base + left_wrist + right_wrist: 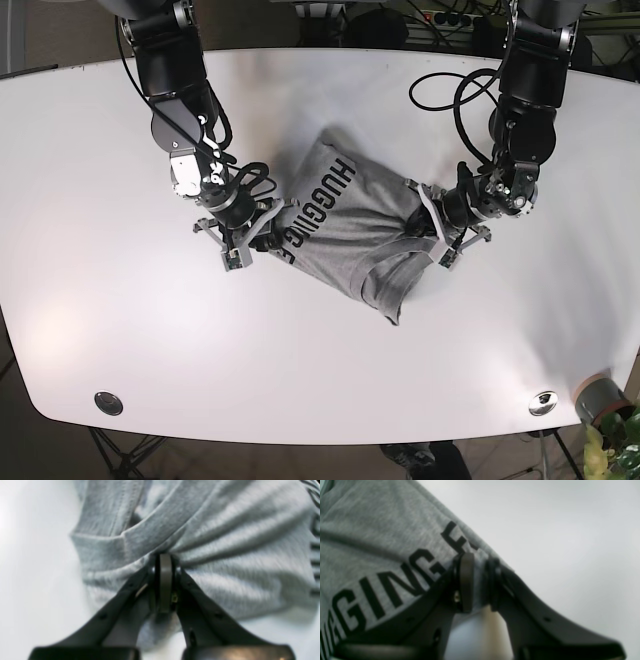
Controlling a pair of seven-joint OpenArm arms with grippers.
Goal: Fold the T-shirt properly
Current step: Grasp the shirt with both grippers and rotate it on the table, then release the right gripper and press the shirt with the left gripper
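Observation:
The heather-grey T-shirt lies bunched in the middle of the white table, with black block lettering facing up near its left edge. My left gripper is shut on a gathered fold beside the ribbed neck band; the left wrist view shows its jaws pinching the fabric, with the T-shirt creased around them. My right gripper is shut on the lettered edge; the right wrist view shows cloth between its jaws, next to the T-shirt's lettering. A sleeve hangs toward the table's front.
Black cables loop over the table behind the left arm. Two round metal fittings sit near the front edge. A grey pot with a plant stands off the front right corner.

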